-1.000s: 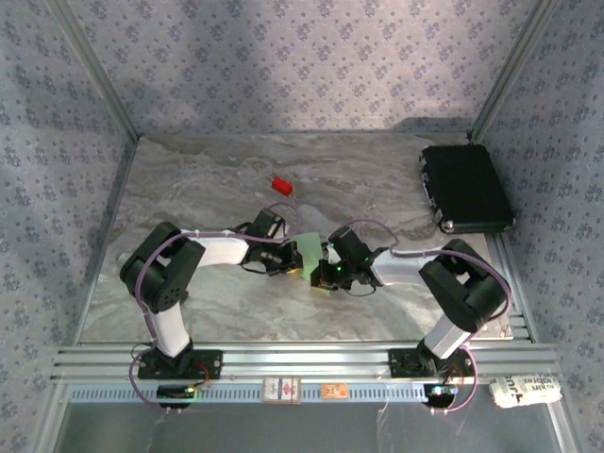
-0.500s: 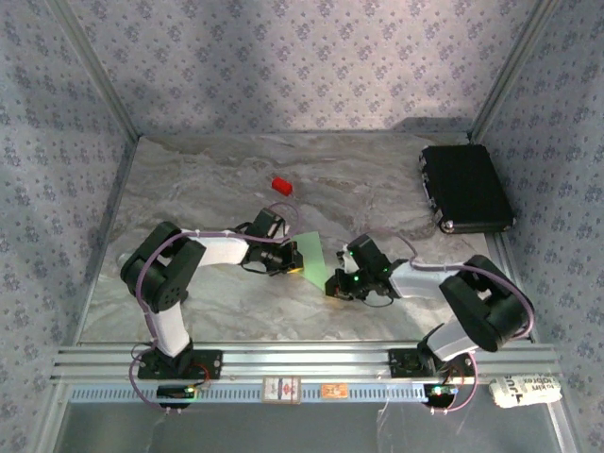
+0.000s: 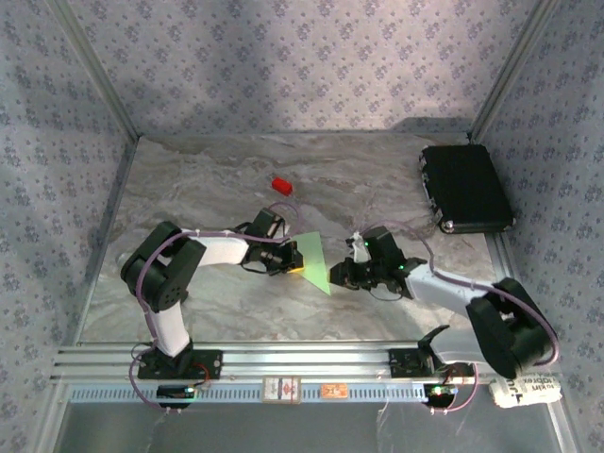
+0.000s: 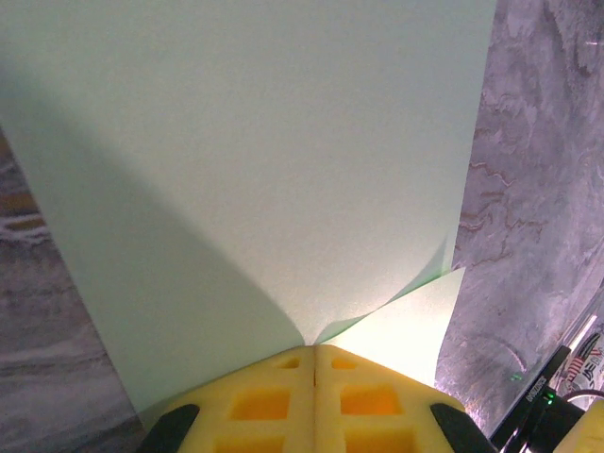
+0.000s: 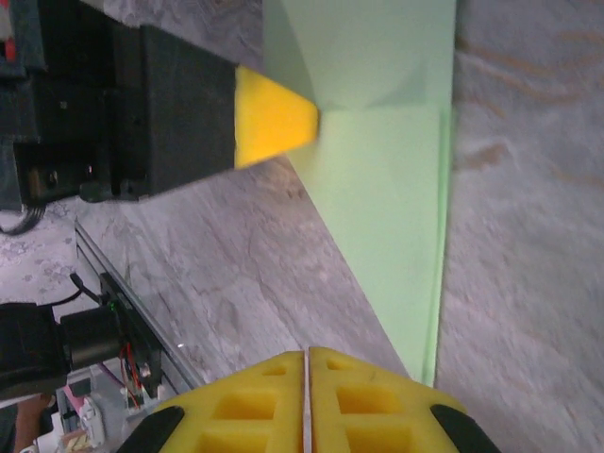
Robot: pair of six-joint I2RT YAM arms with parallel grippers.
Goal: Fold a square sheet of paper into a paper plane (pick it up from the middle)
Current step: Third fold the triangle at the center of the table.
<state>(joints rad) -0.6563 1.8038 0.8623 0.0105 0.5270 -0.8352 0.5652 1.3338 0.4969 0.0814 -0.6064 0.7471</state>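
Print on the small labels (image 3: pixel 281 389) on the near rail (image 3: pixel 311 359) is too small to read. The paper (image 3: pixel 314 260), a folded pale-green wedge narrowing toward the arms, is at mid-surface (image 3: pixel 189 189). The left fingers (image 4: pixel 264 401) are closed on its edge, with a creased flap beside them. The right fingers (image 5: pixel 255 406) are pressed together on nothing, just beside the paper's narrow tip. A red block (image 3: pixel 281 185) sits well apart behind, and a black case (image 3: pixel 465 187) lies by the far right edge. Bare surface lies to the left and far side.
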